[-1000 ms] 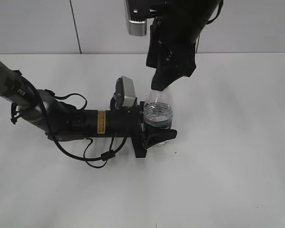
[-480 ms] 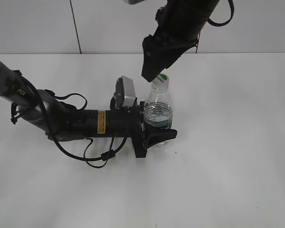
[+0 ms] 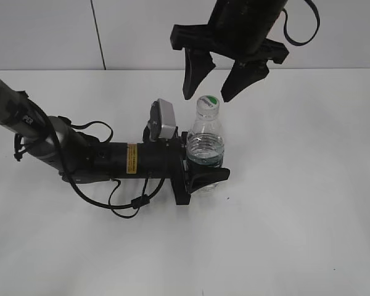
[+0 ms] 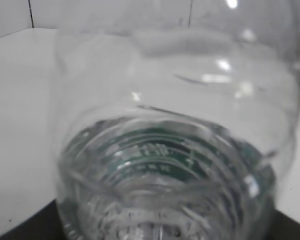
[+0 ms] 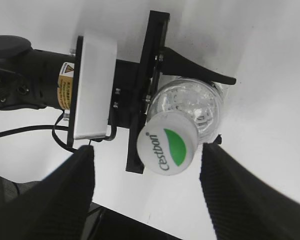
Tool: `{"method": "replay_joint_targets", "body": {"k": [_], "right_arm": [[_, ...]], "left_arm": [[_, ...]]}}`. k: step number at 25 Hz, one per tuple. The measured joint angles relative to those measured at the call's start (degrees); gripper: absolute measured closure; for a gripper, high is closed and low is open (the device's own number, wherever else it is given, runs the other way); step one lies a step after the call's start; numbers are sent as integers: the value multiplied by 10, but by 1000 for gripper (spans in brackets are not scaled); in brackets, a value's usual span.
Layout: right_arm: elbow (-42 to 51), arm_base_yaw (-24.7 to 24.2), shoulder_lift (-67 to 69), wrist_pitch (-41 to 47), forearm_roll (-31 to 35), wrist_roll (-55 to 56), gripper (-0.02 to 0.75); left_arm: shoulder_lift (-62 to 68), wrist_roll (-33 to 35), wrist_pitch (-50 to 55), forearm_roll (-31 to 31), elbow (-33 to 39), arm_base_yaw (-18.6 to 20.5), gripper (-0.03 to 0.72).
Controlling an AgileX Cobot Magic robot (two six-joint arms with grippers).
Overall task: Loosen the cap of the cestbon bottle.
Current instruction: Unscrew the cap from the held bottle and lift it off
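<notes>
Clear cestbon bottle (image 3: 206, 143) holds water, cap (image 3: 208, 102) on.

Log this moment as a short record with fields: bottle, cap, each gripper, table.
bottle: cestbon bottle upright, partly filled with water, no label band
cap: white cap with green patch, on the neck, nothing touching it
left gripper: left gripper lying low on the table, clamped around the bottle's lower body
right gripper: right gripper above the cap, jaws spread open, empty
table: white table, bare around the bottle
</notes>
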Motion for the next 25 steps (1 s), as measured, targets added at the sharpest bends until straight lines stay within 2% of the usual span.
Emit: {"method": "replay_joint_targets", "body": {"k": [4,11,25], "right_arm": [[0,0,0,0,-6,25,237],[0,0,3,1,-54,84,234],[-1,0,23,1,-29,88,236]], "left_arm": [[0,0,0,1,0,0,286],[0,0,0,4,-1,0,286],[0,0,0,4,-1,0,286]]}}
